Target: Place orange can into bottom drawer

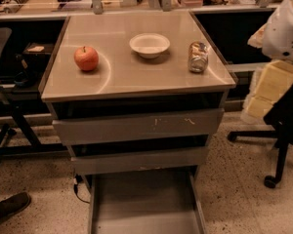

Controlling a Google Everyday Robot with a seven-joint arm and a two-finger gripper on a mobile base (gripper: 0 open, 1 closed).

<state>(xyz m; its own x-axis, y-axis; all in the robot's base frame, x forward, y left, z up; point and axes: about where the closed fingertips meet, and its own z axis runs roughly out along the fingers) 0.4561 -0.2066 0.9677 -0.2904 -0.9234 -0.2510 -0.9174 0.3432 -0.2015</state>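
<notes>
The orange can (pixel 198 56) stands upright on the right side of the grey cabinet top (pixel 136 77), near the right edge. The bottom drawer (pixel 146 204) is pulled out at the foot of the cabinet, and its flat grey floor holds nothing. The two upper drawers (pixel 136 126) are shut. My gripper is in view. It shows with a white part of my arm (pixel 285 28) at the right edge, level with the can and apart from it.
A red apple (pixel 86 58) sits on the left of the top and a white bowl (pixel 149 45) at the back middle. My cream-coloured gripper (pixel 271 89) and a black office chair (pixel 283 130) are to the right. A dark desk frame (pixel 14 106) stands to the left.
</notes>
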